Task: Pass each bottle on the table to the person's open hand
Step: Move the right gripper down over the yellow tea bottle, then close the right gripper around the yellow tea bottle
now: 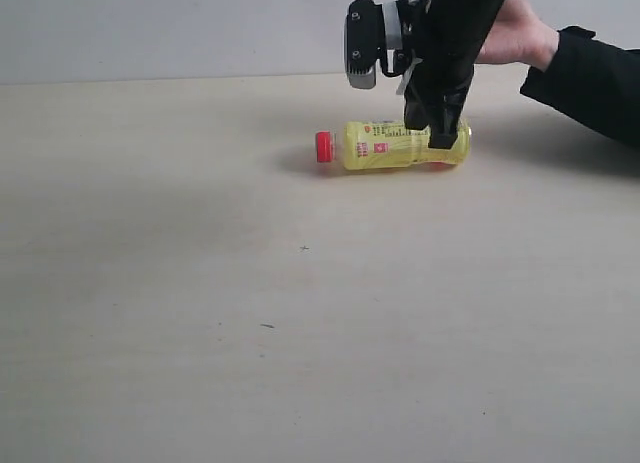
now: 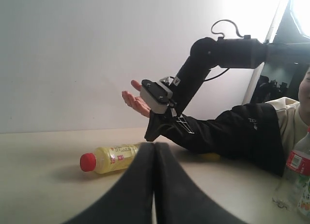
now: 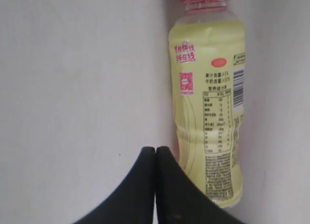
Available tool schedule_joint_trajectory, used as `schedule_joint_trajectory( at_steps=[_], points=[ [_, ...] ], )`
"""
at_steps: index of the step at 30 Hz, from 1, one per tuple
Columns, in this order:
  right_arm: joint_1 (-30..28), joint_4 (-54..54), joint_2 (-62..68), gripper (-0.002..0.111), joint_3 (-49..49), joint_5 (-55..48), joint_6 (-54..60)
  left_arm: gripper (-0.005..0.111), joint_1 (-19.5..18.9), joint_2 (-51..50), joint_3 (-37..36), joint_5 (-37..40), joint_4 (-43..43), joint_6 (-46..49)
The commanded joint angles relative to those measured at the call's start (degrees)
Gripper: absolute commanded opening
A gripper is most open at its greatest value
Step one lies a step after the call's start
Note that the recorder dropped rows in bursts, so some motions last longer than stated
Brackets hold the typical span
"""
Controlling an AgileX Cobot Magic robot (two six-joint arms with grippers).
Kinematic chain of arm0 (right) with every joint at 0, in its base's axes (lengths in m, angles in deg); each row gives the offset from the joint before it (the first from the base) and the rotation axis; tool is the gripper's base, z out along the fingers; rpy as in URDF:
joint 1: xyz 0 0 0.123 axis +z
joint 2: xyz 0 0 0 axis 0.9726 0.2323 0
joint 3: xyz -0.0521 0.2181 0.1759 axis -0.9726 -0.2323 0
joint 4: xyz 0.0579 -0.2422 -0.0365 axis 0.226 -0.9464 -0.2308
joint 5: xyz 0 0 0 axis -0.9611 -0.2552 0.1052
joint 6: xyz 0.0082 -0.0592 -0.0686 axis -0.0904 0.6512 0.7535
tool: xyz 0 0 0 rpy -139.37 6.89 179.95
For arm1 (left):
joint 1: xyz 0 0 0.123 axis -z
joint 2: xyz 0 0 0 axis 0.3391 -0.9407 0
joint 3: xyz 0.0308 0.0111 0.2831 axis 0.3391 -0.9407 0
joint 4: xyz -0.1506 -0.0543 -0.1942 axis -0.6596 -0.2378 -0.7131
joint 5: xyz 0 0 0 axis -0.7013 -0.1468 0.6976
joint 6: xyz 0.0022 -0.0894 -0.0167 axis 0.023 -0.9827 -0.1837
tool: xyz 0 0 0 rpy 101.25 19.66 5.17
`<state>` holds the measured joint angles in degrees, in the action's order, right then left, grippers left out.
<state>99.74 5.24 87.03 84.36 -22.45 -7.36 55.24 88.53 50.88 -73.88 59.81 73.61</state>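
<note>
A yellow bottle with a red cap lies on its side on the pale table. My right gripper is shut and empty, its tips well above the table over the bottle's base half. The person's open hand is held palm up above the table, just behind my right arm. My left gripper is shut on nothing and high over the table, some way from the bottle. It is out of the exterior view. A clear bottle with a red label stands near the person.
The person's black sleeve reaches over the far right of the table. In the left wrist view my right arm comes down in front of the hand. A pale wall lies behind the table.
</note>
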Motion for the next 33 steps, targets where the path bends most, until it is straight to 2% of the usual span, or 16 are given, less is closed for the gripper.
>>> schedule_joint_trajectory(
  at_steps=[1,4,8,10,15,20,28,33],
  points=[
    [-0.1,1.0,1.8,0.001,2.1,3.7,0.9,0.0,0.0,0.3,-0.2,-0.2,0.2,-0.2],
    [-0.1,1.0,1.8,0.015,2.1,7.0,-0.5,0.0,0.0,0.3,-0.2,-0.2,0.2,-0.2],
    [-0.1,1.0,2.4,0.05,2.1,10.3,-0.5,0.0,0.0,0.3,-0.2,-0.2,0.2,-0.2],
    [-0.1,1.0,2.6,0.06,2.1,12.4,-1.4,0.0,0.0,0.3,-0.2,-0.2,0.2,-0.2],
    [-0.1,2.1,2.7,0.066,2.1,12.0,-4.3,0.0,0.0,0.3,-0.2,-0.2,0.2,-0.2],
    [-0.1,1.0,4.6,0.08,2.1,13.0,-4.1,0.0,0.0,0.3,-0.2,-0.2,0.2,-0.2],
    [0.1,-8.2,8.1,0.081,2.1,13.4,-4.1,0.0,0.0,0.3,-0.2,-0.2,0.2,-0.2],
    [0.1,-9.9,8.7,0.081,2.1,16.5,-4.2,0.0,0.0,0.3,-0.2,-0.2,0.2,-0.2]
  ],
)
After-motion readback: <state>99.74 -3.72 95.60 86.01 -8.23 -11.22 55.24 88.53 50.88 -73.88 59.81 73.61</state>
